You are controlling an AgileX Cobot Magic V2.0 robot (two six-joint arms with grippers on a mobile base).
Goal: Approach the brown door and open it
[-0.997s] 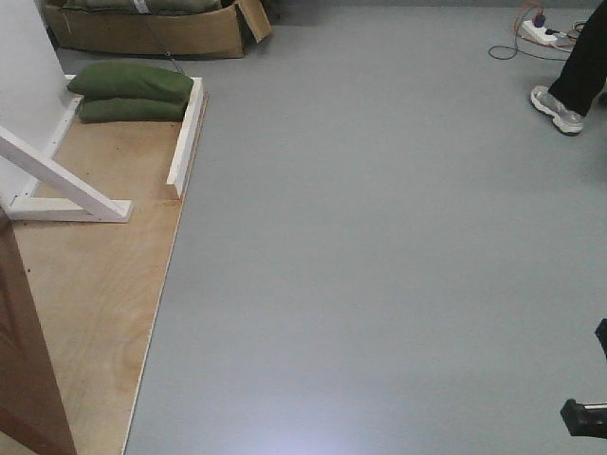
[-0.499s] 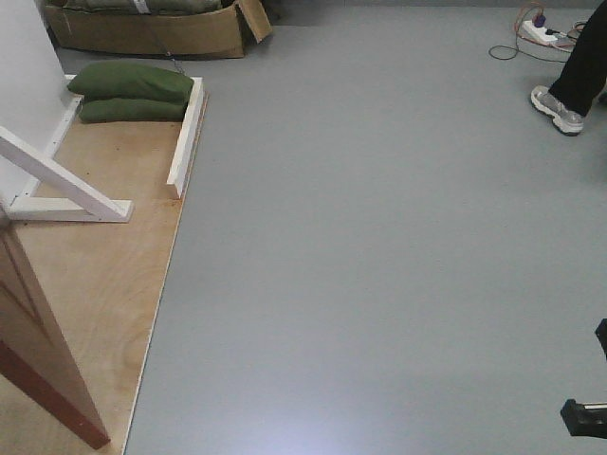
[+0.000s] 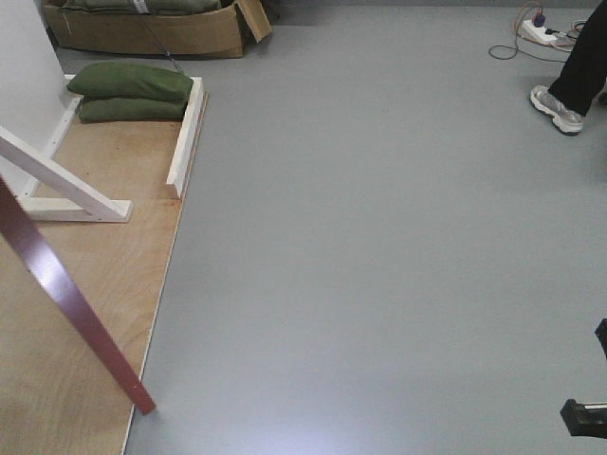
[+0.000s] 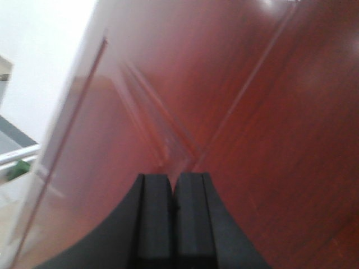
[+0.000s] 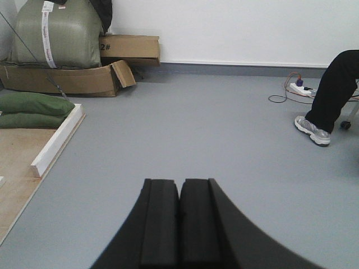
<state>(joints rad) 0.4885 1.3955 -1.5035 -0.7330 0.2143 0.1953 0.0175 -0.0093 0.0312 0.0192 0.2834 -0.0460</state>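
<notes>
Right now the brown door [image 3: 76, 303] stands on your left. In the front view you see only its thin reddish edge, a slanted strip running from the left border down to a bottom corner at the rim of the plywood board [image 3: 104, 180], where the grey floor begins. Your left fingers [image 4: 157, 216] are pressed together, holding nothing. They point straight into the door's glossy face, which fills that wrist view with its panel moulding just ahead. Whether the tips touch the wood you cannot tell. Your right fingers [image 5: 162, 224] are together too and empty, aimed over open floor toward the cardboard boxes [image 5: 73, 78], well apart from the door. So the left arm is the nearer one. The door looks partly open, and any further push probably falls to that arm, against the tall face.
</notes>
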